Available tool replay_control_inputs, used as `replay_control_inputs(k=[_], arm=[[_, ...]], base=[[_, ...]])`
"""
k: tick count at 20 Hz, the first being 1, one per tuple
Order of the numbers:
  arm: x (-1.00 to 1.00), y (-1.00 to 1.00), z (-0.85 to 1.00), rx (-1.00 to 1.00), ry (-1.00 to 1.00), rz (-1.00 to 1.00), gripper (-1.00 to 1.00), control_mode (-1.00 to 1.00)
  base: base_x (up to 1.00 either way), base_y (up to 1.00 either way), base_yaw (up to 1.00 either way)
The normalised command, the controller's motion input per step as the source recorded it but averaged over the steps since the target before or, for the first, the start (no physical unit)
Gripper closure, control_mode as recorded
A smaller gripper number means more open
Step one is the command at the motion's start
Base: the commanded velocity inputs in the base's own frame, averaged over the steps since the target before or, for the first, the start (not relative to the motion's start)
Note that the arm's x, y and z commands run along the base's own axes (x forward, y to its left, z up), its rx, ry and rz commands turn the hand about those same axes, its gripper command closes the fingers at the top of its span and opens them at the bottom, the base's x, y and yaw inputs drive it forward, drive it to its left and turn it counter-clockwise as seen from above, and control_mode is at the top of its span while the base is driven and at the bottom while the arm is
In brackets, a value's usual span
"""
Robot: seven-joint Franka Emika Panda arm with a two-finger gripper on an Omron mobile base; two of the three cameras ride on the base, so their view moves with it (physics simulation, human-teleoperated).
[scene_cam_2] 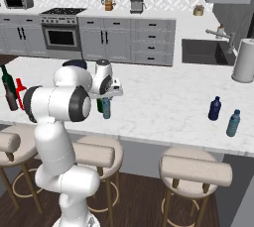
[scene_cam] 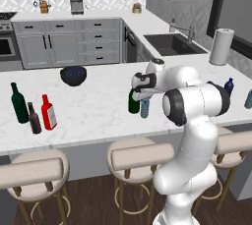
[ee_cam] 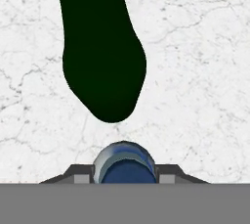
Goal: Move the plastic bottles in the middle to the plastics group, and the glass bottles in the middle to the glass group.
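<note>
The two-finger gripper (scene_cam: 144,95) is grasping the small pale blue translucent plastic bottle (scene_cam: 144,108) by its blue cap (ee_cam: 128,168). This bottle is standing mid-counter near the white marble counter's (scene_cam: 98,106) front edge, just beside the tall green glass wine bottle (scene_cam: 133,102).

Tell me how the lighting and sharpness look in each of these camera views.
Left base view: even, soft light, slightly blurry. Right base view: same, no glare on the counter. Hand view: the green wine bottle renders nearly black; the pale blue bottle is cropped.

Pale blue bottle (scene_cam: 144,107) with blue cap, dark green bottle (scene_cam: 133,102), white grey-veined marble counter (scene_cam: 98,106).
</note>
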Motion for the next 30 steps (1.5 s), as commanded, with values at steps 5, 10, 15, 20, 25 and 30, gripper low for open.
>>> replay_control_inputs(k=[5, 10, 15, 20, 25, 30], arm=[[-0.17, -0.42, 0.06, 0.01, -0.01, -0.02, 1.00, -1.00], [-0.28, -0.99, 0.35, 0.03, 0.00, -0.12, 1.00, -1.00], [-0.04, -1.00, 0.31, 0.00, 0.00, -0.21, 1.00, -1.00], [0.00, -1.00, 0.21, 0.00, 0.00, -0.24, 1.00, -1.00], [0.00, -1.00, 0.05, 0.00, 0.00, -0.27, 1.00, -1.00], [0.00, -1.00, 0.00, 0.00, 0.00, -0.31, 1.00, -1.00]], base=[[0.00, 0.00, 0.00], [0.00, 0.00, 0.00], [0.00, 0.00, 0.00], [0.00, 0.00, 0.00], [0.00, 0.00, 0.00], [0.00, 0.00, 0.00]])
